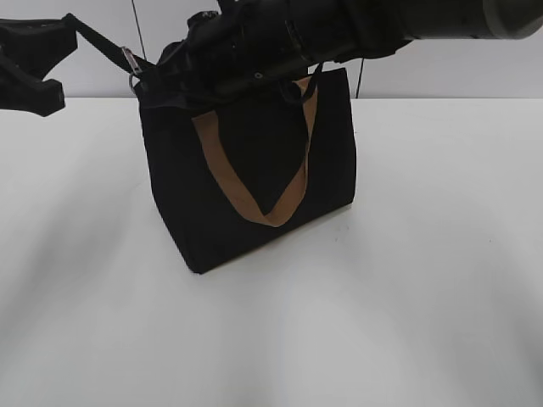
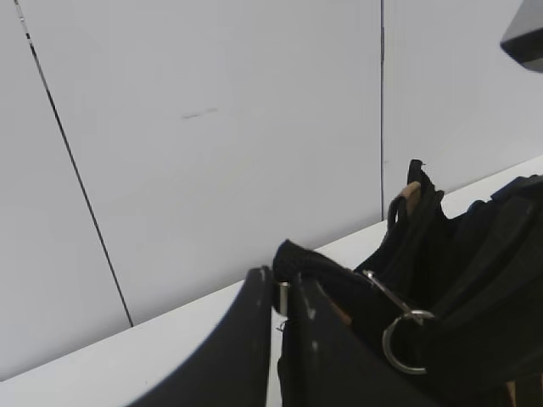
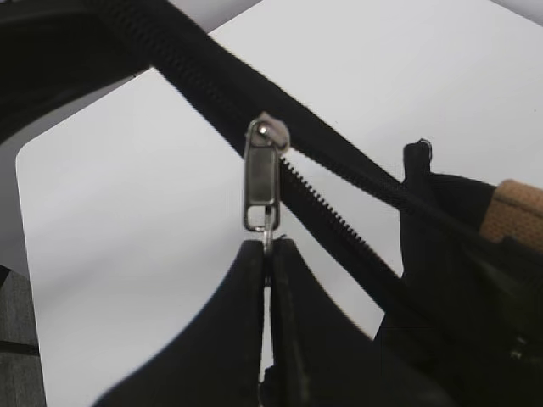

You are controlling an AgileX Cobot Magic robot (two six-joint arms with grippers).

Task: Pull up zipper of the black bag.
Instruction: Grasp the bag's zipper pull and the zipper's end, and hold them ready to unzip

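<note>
The black bag (image 1: pixel 331 153) stands upright on the white table, with a tan strap handle (image 1: pixel 222 180) hanging down its front. Its zipper track (image 3: pixel 339 225) runs off the top left corner as a taut black tail (image 1: pixel 102 42). My left gripper (image 1: pixel 69 20) is shut on the end of that tail (image 2: pixel 283 292), up and left of the bag. My right arm reaches across the bag's top. My right gripper (image 3: pixel 269 248) is shut on the silver pull tab (image 3: pixel 261 178), which also shows in the exterior view (image 1: pixel 129 59). The bag also shows in the left wrist view (image 2: pixel 475 280).
The white table (image 1: pixel 407 297) spreads around the bag, with a white panelled wall (image 2: pixel 212 127) behind it. A silver metal ring (image 2: pixel 405 341) hangs at the bag's top left corner. The right arm hides most of the bag's top rim in the exterior view.
</note>
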